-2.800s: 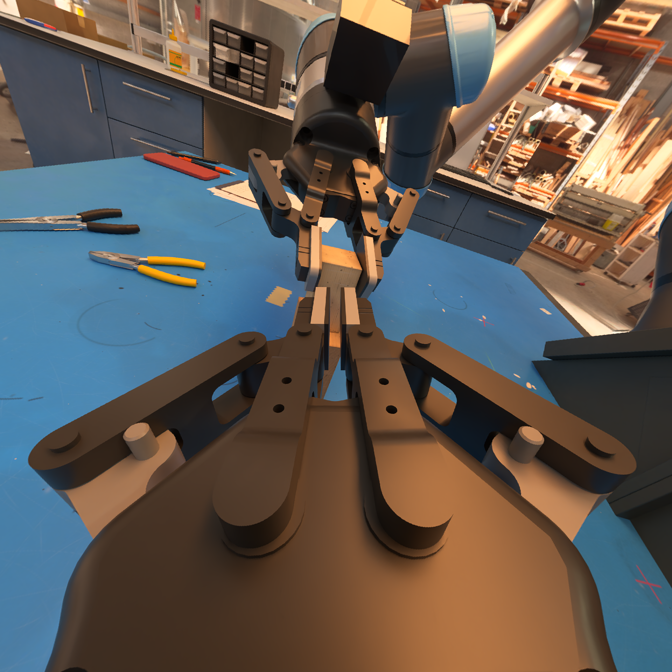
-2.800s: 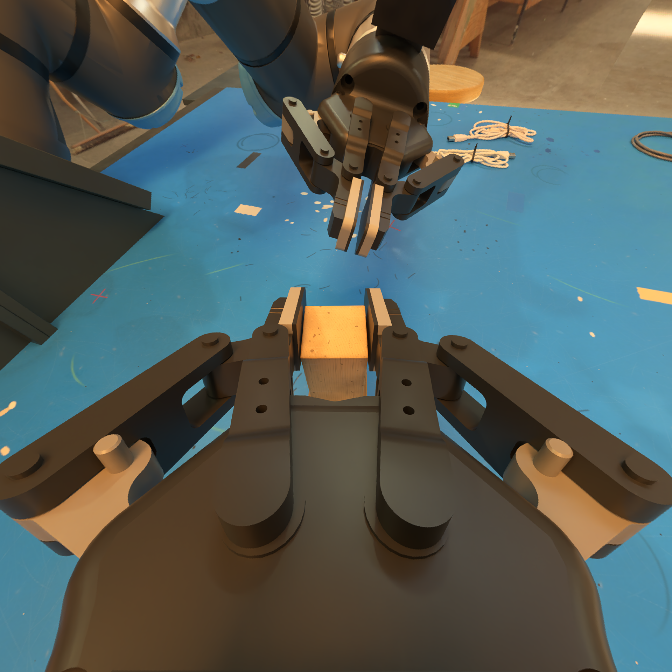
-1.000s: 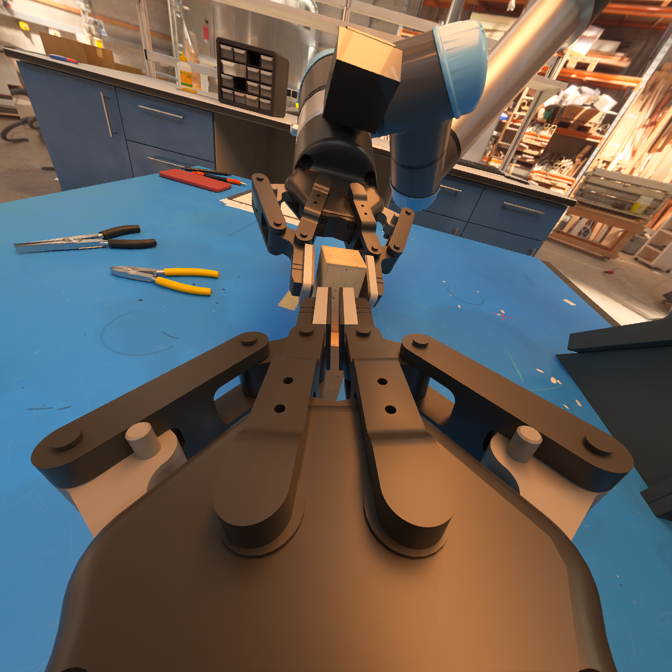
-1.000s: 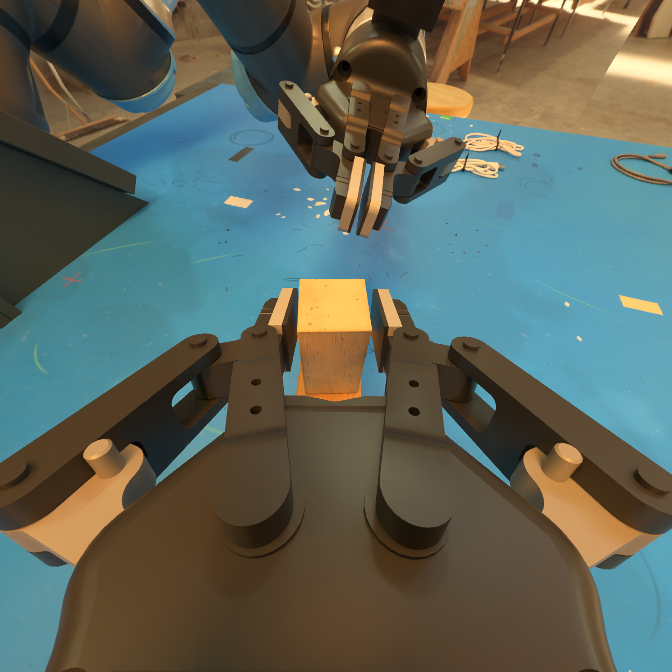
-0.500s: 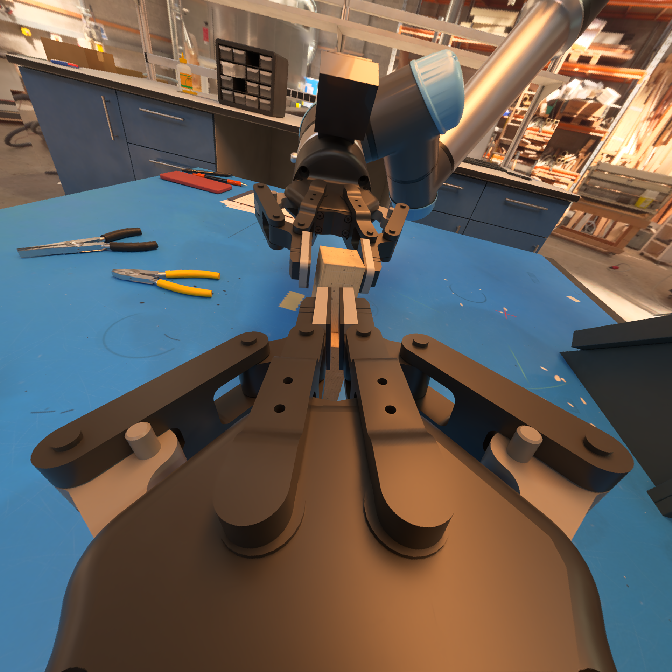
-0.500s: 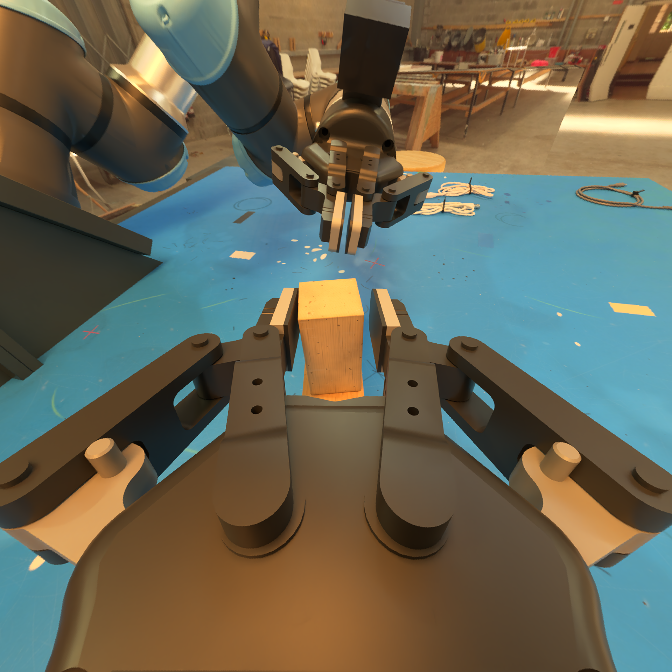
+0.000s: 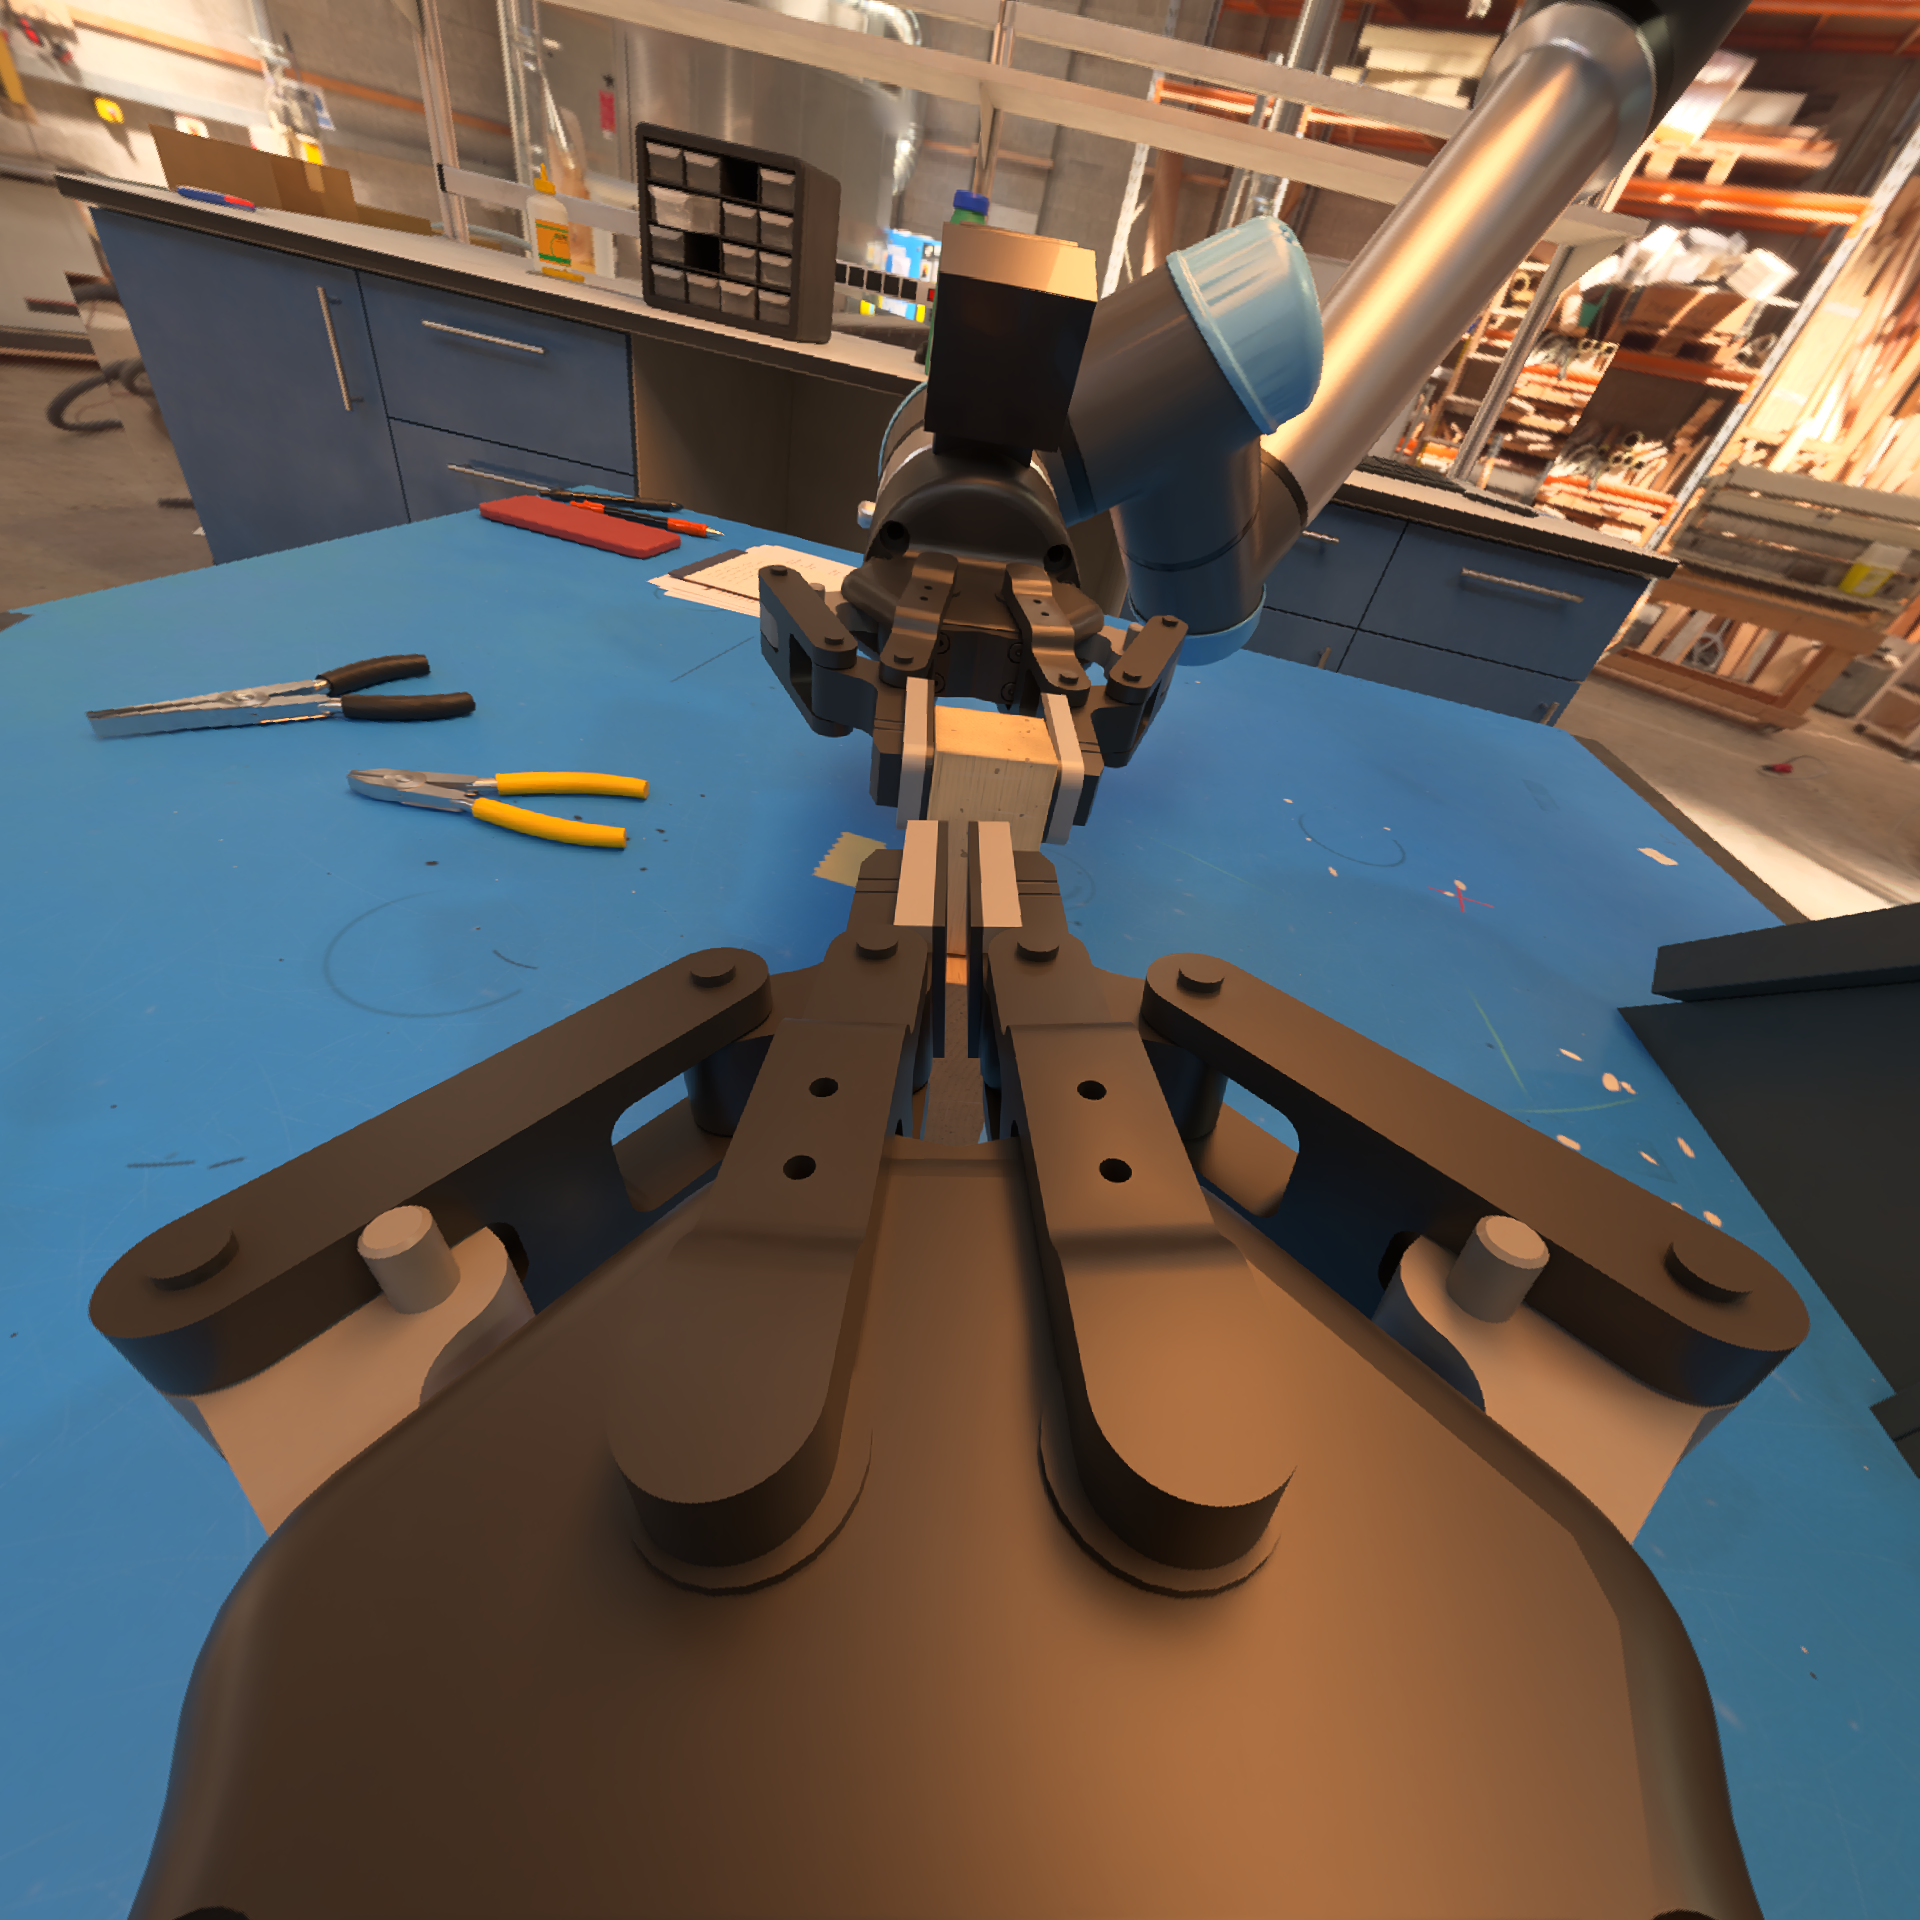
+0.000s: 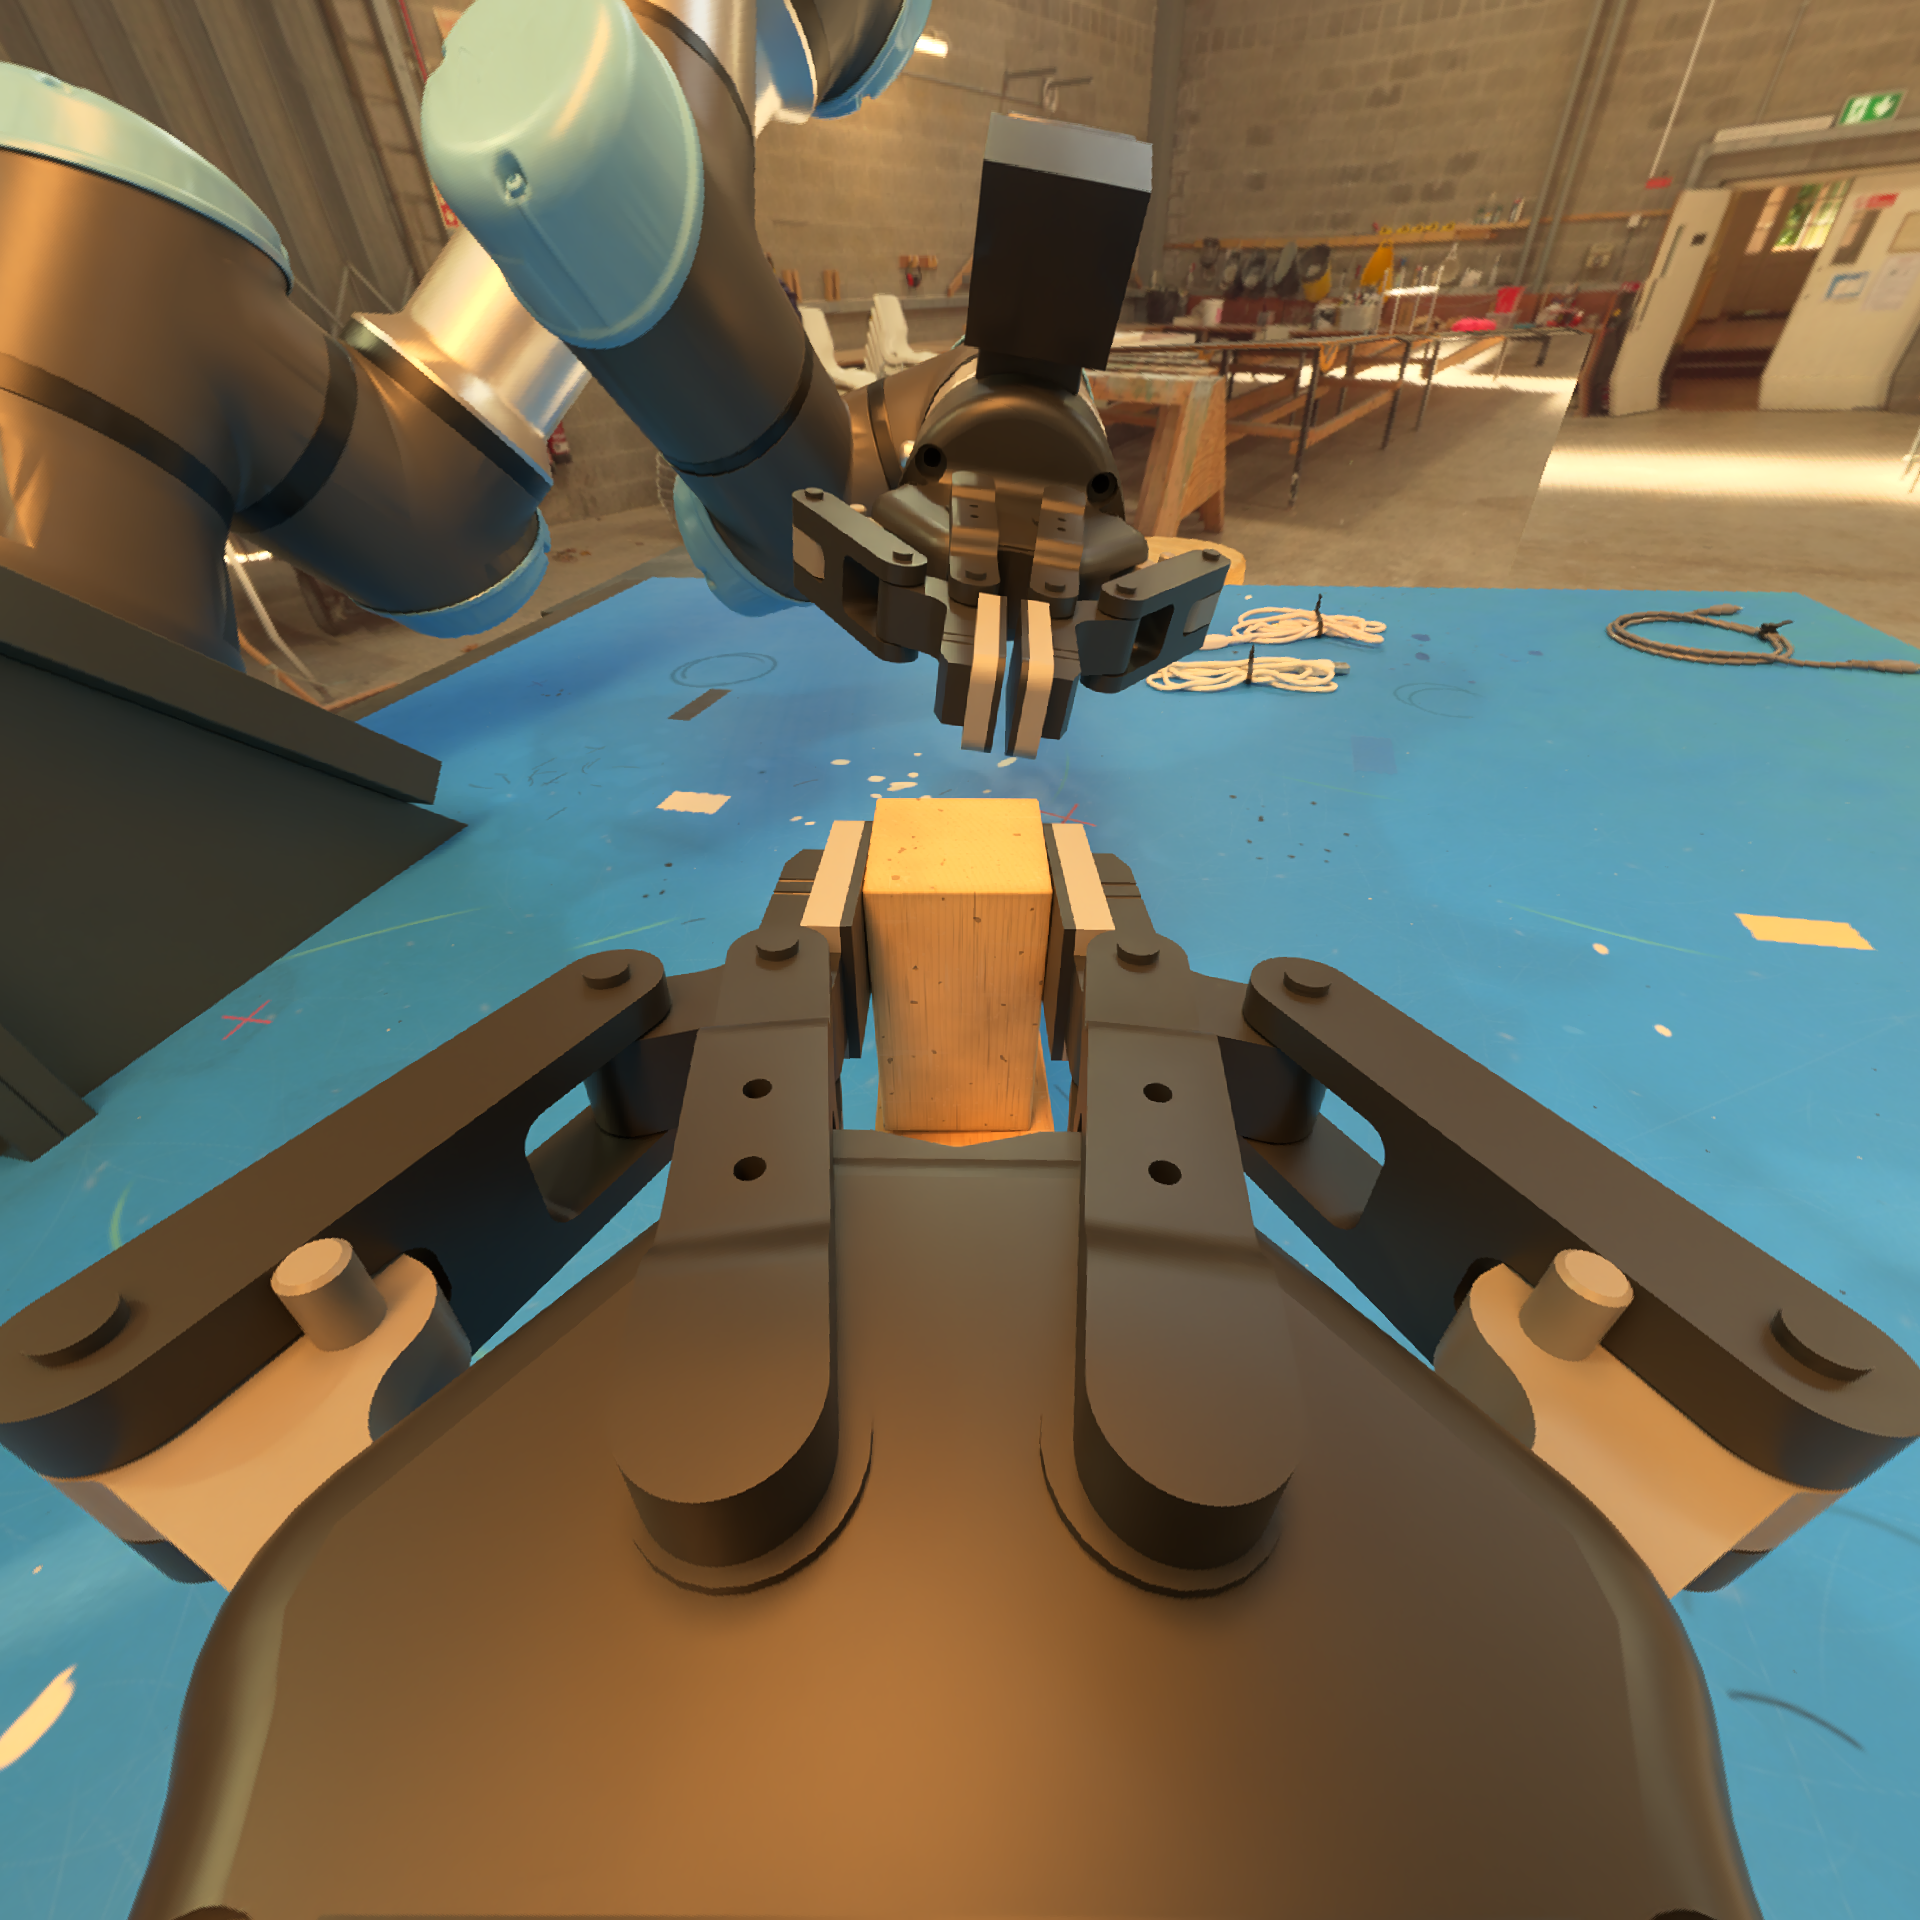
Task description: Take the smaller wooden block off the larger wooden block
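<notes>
The smaller wooden block (image 8: 956, 935) stands upright between my right gripper's (image 8: 956, 862) pads, which press on its sides near the top. A sliver of wood under it (image 8: 956, 1138) is the larger block, mostly hidden by my right gripper. In the left wrist view the block (image 7: 987, 784) shows in the right gripper (image 7: 987, 826) just beyond my left gripper (image 7: 956, 862). My left gripper is shut and empty. It hovers above the blue table behind the block in the right wrist view (image 8: 1000, 743).
Yellow-handled pliers (image 7: 520, 805), black-handled pliers (image 7: 312, 701) and a red pad (image 7: 577, 525) lie left of the block. White rope bundles (image 8: 1288, 644) and a cable (image 8: 1745, 639) lie at the far side. A dark box (image 8: 156, 831) stands at the table's edge.
My right gripper's jaws stood apart from the block one and half a second ago and have now closed on it. Both wrists have tilted to a flatter angle. The left gripper stays shut.
</notes>
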You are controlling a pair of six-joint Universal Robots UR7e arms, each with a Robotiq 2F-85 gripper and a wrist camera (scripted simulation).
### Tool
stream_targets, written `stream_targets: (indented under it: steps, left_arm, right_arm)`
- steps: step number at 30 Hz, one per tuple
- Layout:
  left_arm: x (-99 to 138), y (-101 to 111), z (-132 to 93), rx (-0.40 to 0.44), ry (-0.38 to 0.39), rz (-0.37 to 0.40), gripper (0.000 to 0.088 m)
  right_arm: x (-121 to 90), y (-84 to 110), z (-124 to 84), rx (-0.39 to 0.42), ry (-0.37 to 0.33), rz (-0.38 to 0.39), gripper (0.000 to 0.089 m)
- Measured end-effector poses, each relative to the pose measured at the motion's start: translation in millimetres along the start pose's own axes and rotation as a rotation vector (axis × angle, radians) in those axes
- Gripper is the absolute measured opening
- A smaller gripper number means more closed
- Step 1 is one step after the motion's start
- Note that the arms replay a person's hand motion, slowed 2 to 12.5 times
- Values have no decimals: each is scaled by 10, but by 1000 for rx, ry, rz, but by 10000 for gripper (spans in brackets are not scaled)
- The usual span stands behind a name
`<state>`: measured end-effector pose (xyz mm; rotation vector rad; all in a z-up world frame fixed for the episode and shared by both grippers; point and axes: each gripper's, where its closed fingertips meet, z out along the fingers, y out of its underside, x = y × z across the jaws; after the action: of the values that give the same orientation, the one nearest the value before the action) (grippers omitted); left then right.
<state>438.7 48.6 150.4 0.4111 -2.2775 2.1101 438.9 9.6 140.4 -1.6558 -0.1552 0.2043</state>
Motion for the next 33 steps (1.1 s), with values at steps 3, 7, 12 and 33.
stream_targets:
  steps: [3,7,12,33]
  left_arm:
    - [-16,-3,-4,1,-11,5,33]
    - [-16,0,-5,1,-12,6,32]
    - [-13,0,-8,3,-8,7,33]
    - [-19,141,38,-59,3,6,99]
  right_arm:
    - [4,-2,13,13,6,2,271]
    - [6,-4,32,20,11,7,271]
    - [3,-2,34,15,3,15,271]
    - [-2,-7,63,21,-19,25,270]
